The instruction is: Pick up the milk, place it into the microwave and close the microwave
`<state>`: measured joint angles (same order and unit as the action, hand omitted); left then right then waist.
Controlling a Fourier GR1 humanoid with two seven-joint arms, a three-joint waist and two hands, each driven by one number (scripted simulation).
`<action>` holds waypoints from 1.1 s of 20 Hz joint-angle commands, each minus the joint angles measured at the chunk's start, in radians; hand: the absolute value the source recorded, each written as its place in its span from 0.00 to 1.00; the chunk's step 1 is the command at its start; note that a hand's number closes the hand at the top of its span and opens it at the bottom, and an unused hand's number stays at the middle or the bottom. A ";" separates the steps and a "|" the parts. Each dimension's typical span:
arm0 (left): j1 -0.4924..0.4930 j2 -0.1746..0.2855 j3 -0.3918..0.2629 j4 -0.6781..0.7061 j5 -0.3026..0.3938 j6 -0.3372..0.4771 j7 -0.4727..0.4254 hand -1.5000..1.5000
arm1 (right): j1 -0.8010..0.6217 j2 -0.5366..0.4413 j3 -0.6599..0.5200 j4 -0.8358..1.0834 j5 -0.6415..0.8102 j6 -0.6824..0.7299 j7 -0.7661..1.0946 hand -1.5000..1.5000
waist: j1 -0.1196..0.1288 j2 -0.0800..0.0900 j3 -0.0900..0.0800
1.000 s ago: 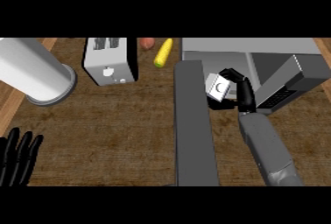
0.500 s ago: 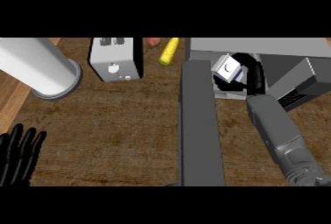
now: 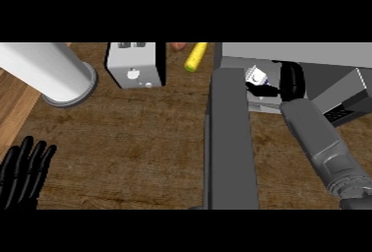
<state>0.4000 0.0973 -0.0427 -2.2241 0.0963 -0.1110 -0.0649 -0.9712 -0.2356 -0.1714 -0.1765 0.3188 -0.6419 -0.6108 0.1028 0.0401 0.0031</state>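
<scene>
The white milk carton sits just inside the grey microwave, at the left of its opening. My right hand reaches into the cavity, its black thumb and fingers opened, letting go of the carton. The microwave's door hangs open, stretching toward the lower edge of the view to the left of my right forearm. My left hand rests open at the lower left, fingers up.
A white toaster stands at the back, left of the microwave. A yellow corn cob and an orange item lie between it and the microwave. A tall white cylinder stands at the far left. The wooden counter's edge runs down the left.
My right hand has carried the milk carton up and deeper into the microwave's opening. The view has shifted so the toaster and cylinder sit further right. The left hand stays put.
</scene>
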 commanded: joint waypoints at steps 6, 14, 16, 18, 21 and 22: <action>-0.018 -0.009 -0.035 0.003 -0.046 0.007 0.005 0.00 | -0.083 0.036 0.047 0.088 0.060 0.045 0.045 0.00 | 0.007 0.004 0.001; 0.007 -0.008 -0.054 -0.010 -0.086 0.002 -0.011 0.00 | -0.092 0.070 0.011 0.079 0.033 -0.012 0.046 0.00 | -0.006 -0.005 0.001; 0.026 -0.013 -0.031 0.021 -0.082 0.006 -0.043 0.00 | -0.094 0.056 -0.011 0.068 0.013 -0.016 0.041 0.00 | -0.011 -0.007 0.000; 0.006 -0.023 -0.070 0.014 -0.109 0.011 -0.030 0.00 | -0.076 0.057 -0.010 0.077 0.017 -0.025 0.027 0.00 | -0.013 -0.004 0.000; 0.027 -0.015 -0.075 -0.002 -0.112 0.003 -0.022 0.00 | -0.073 0.011 -0.035 0.058 -0.005 -0.010 0.000 0.00 | -0.013 -0.005 0.001; -0.016 -0.040 -0.060 0.022 -0.099 0.031 -0.009 0.00 | -0.059 0.027 -0.041 0.054 -0.010 -0.015 -0.017 0.00 | -0.024 -0.005 0.000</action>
<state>0.4045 0.0758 -0.1006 -2.2165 0.0012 -0.0980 -0.0806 -1.0462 -0.2053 -0.1919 -0.1122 0.3254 -0.6471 -0.5991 0.0874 0.0355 0.0035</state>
